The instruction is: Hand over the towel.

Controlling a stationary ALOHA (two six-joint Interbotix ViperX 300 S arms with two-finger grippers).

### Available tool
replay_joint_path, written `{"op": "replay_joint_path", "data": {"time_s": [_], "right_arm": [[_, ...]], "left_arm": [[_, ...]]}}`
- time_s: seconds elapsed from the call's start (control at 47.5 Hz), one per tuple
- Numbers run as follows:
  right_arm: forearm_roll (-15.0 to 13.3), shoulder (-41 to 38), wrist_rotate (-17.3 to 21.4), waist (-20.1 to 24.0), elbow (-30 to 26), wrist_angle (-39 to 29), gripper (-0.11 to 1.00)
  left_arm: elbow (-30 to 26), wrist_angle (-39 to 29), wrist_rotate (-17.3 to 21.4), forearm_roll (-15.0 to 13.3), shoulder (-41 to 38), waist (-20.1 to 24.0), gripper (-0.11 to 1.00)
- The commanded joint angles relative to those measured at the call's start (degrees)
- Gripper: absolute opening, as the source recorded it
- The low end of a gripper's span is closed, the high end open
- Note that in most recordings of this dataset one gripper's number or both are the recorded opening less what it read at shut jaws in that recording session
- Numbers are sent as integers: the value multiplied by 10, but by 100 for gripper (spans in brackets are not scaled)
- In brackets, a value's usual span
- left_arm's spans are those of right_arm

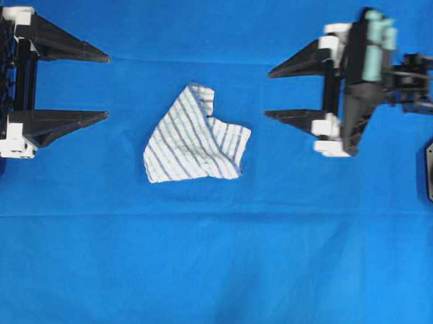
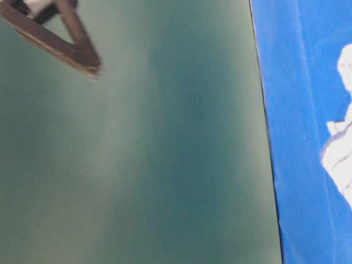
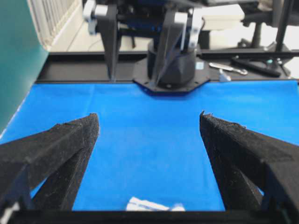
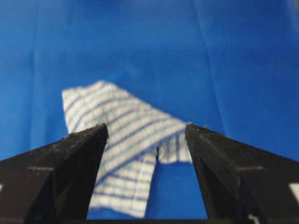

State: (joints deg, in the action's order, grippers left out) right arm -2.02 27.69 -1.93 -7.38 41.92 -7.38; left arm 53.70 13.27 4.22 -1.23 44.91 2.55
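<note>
Covering our whole table, the plain blue cloth [image 1: 212, 275], our left gripper [image 1: 107, 87] spread wide and empty at its edge, our right gripper [image 1: 267, 93] likewise wide, crumpled striped towel [image 1: 196, 136] lying midway between, touching neither.

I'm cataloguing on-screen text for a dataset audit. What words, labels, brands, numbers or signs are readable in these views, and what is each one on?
None can be read in any view.
The towel carries only thin blue-grey stripes, no lettering.
The blue cloth is plain.
The left gripper and right gripper, both open, show no markings.
The arm base in the left wrist view shows no legible label; the tools behind it are too small and blurred to tell.
</note>
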Motion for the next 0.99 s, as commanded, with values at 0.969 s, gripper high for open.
{"op": "replay_joint_path", "data": {"time_s": [0.969], "right_arm": [[4,301,7,1,169,-2,71]], "left_arm": [[132,-55,18,0,200,10,93]]}}
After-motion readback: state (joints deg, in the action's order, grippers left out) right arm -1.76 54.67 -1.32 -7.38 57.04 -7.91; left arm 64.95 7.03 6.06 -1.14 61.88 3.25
